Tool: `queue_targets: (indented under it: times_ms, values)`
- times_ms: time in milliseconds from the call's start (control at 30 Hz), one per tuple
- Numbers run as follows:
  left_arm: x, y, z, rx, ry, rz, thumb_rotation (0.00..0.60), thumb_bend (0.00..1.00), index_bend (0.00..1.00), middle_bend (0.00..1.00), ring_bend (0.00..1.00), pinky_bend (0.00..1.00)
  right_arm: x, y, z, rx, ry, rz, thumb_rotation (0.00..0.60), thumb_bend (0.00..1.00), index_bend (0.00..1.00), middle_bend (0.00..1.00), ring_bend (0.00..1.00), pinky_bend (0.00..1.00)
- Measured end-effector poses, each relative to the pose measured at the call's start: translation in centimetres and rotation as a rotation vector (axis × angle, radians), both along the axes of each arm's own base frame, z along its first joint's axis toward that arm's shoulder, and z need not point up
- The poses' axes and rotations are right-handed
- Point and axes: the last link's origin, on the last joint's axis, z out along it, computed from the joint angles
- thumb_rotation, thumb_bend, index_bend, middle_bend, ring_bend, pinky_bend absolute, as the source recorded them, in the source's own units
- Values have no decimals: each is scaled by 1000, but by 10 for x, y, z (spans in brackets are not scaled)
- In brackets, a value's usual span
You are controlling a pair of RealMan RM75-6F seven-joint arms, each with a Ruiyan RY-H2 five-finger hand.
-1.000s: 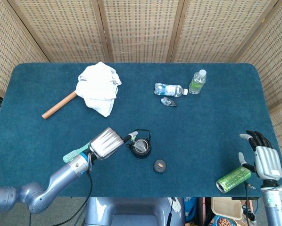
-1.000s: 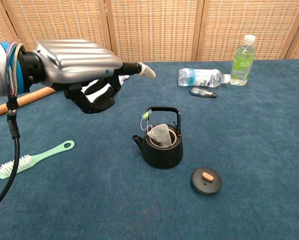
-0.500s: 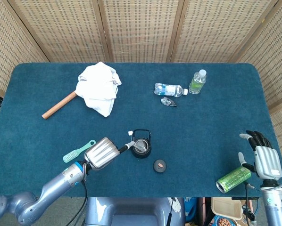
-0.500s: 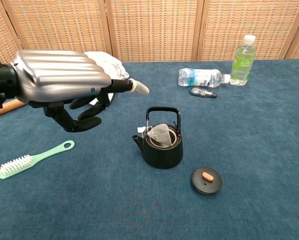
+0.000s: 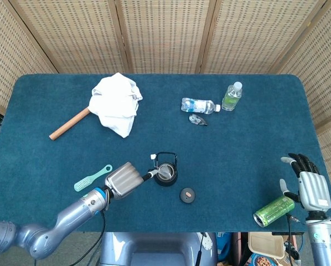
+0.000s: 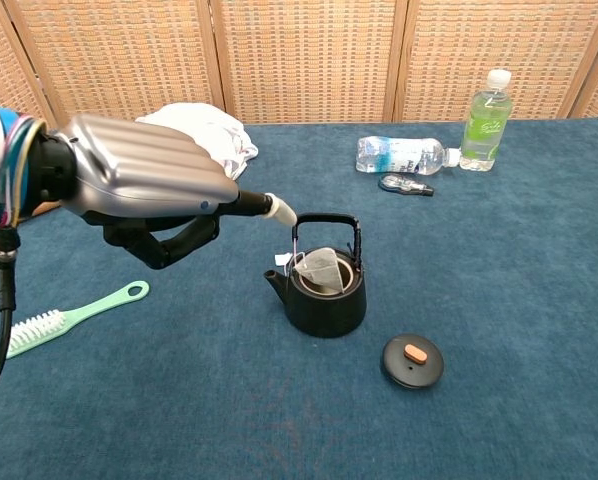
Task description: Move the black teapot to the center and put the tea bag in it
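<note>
The black teapot (image 5: 166, 173) (image 6: 325, 297) stands upright near the table's front middle, its handle raised and its top uncovered. A pale tea bag (image 6: 319, 268) lies inside the opening, and its small tag (image 6: 282, 260) hangs at the rim by the spout. The teapot's lid (image 5: 187, 194) (image 6: 412, 360) lies flat on the cloth to the right. My left hand (image 5: 123, 180) (image 6: 149, 185) hovers left of the pot holding nothing. One finger points at the handle and the others are loosely bent beneath. My right hand (image 5: 308, 185) is held open at the far right edge.
A green can (image 5: 274, 210) lies beside my right hand. A mint scrubbing brush lies under my left arm. A white cloth (image 5: 117, 102) on a wooden stick (image 5: 68, 124) is at the back left. Two bottles (image 5: 200, 105) (image 5: 232, 96) are at the back.
My left hand sank lower, its outstretched fingertip now near the handle. The tea bag's tag dropped from the handle to the rim. The right hand stayed still.
</note>
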Motion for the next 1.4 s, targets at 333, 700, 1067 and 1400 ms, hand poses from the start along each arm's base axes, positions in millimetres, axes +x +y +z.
queue_targets:
  times_ms: [333, 700, 1067, 1400]
  values:
    - [11, 4, -16, -35, 105, 37, 600, 1000, 0, 786, 757, 740, -2, 1, 1, 0, 1, -5, 600, 578, 270, 230, 131, 208]
    - [19, 11, -37, -34, 150, 62, 600, 1000, 0, 786, 757, 740, -4, 3, 0, 1, -1, -10, 600, 578, 270, 230, 131, 208]
    - [27, 24, -57, -36, 150, 95, 600, 1000, 0, 787, 757, 740, -6, 4, 4, -5, 2, -18, 600, 577, 270, 231, 131, 208]
    - [34, 28, -76, -56, 168, 128, 600, 1000, 0, 787, 757, 740, -5, 4, 3, 1, 2, -12, 600, 578, 270, 231, 131, 208]
